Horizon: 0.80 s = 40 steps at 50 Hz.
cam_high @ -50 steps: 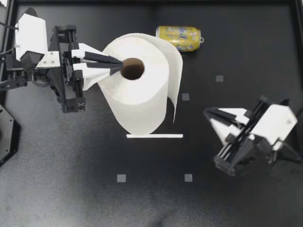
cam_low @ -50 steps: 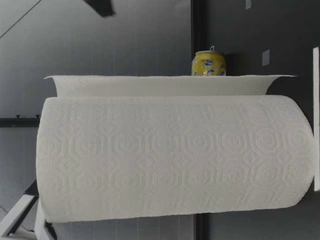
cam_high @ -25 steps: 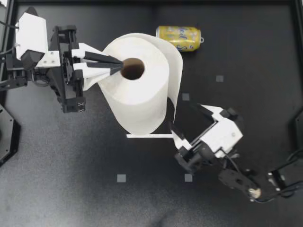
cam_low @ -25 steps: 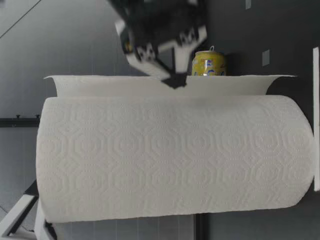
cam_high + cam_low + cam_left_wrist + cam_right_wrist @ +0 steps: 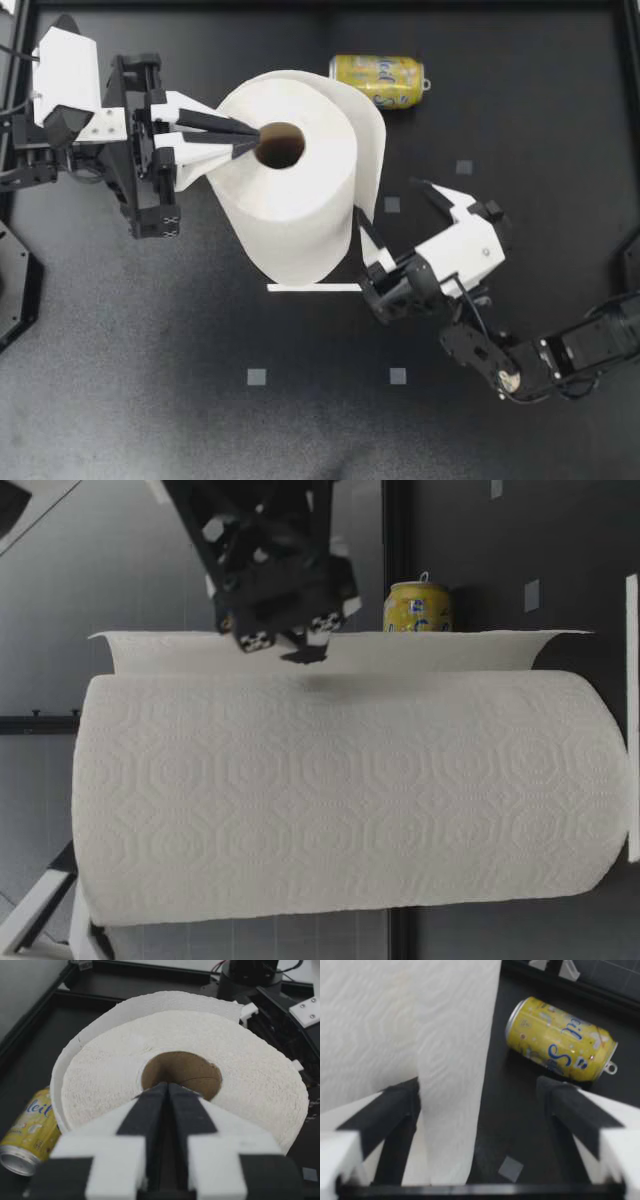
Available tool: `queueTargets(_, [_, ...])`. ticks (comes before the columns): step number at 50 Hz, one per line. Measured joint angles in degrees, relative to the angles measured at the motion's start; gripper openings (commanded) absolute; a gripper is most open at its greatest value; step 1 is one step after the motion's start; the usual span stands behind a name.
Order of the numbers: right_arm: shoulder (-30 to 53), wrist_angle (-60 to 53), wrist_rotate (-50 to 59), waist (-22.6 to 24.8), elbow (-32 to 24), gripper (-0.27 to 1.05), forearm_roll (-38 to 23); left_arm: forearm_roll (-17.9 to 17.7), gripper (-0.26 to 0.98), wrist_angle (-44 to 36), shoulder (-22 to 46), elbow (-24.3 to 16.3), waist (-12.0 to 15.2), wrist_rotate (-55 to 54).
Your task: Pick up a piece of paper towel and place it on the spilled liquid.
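Two hands showed from above. My left hand had its fingers pressed together, empty, the tips at the cardboard core of the paper towel roll, which stood upright on the dark worktop. My right hand was spread wide just beside the roll, one finger by the loose sheet hanging off it, and a yellow can lay well ahead.

From table height, the right hand partly covered the sheet, beside the roll's upper half; I could not tell its fingers there.

In the left wrist view, the closed tips met the core's mouth.

In the right wrist view, the sheet hung between the parted fingers, close against one finger and well clear of the other, ungripped
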Motion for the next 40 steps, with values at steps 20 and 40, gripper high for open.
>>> queueTargets(20, [0.6,0.2,0.0,-6.2,-0.4,0.85,-1.3,0.0,0.16,-0.3,-0.1,0.6,0.1,-0.1])
queueTargets(40, [1.0,-1.4,-0.4,-7.6,-1.1,0.84,-3.5,0.0,0.16,-0.3,-0.2,0.6,0.1,-0.1])
